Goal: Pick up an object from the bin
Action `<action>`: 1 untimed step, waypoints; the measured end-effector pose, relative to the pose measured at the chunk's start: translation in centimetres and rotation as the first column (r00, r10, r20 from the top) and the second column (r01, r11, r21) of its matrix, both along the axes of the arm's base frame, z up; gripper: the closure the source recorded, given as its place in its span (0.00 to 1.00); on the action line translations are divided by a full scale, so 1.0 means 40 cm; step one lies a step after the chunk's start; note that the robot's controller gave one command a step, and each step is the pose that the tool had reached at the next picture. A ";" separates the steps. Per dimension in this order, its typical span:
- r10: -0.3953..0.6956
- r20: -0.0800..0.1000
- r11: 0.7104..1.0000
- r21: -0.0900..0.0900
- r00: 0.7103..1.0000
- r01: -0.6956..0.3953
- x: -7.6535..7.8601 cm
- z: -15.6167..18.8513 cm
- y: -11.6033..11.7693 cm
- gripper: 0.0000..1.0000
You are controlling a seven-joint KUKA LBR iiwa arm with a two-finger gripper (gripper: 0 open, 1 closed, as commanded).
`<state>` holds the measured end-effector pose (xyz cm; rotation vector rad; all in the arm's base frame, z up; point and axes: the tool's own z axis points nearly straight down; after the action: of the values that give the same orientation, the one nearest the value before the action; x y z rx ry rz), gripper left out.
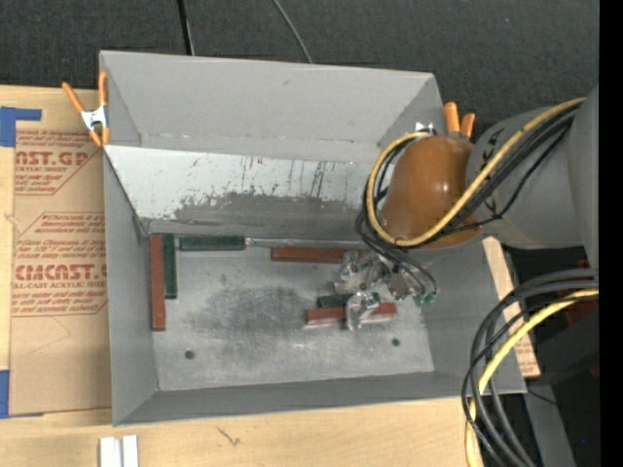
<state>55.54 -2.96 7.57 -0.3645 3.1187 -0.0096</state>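
At the far left of the floor of the grey metal bin [282, 115], a left red-brown bar [157, 290] is laid along the left wall. A slimmer green bar [170, 266] is set just beside it on its right, parallel to it. Along the foot of the back wall a dark green bar [209, 244] is laid crosswise. Further right, on the same line, a rear red-brown bar [307, 254] is seen.

Right of the floor's middle, well apart from those four, a front red-brown bar [323, 317] is found: flat, narrow and straight-edged, lying crosswise and slightly tilted. A short green piece [329, 303] is placed just behind it, touching or nearly so.

The pincer [358, 311] is lowered over the right end of this pair. Whether it is apart, together or clamped on the bar cannot be told. A red-brown stretch is seen at its right side; whether it belongs to the same bar cannot be told.

Above the pincer the wrist is capped by an orange cover [428, 188], around which black and yellow cables [487, 188] are looped.
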 end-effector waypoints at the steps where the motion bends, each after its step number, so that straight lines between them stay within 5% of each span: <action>1: -0.001 0.000 1.000 0.000 1.000 0.001 0.000 0.000 0.000 1.00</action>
<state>55.53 -2.96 7.57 -0.3637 3.1188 -0.0095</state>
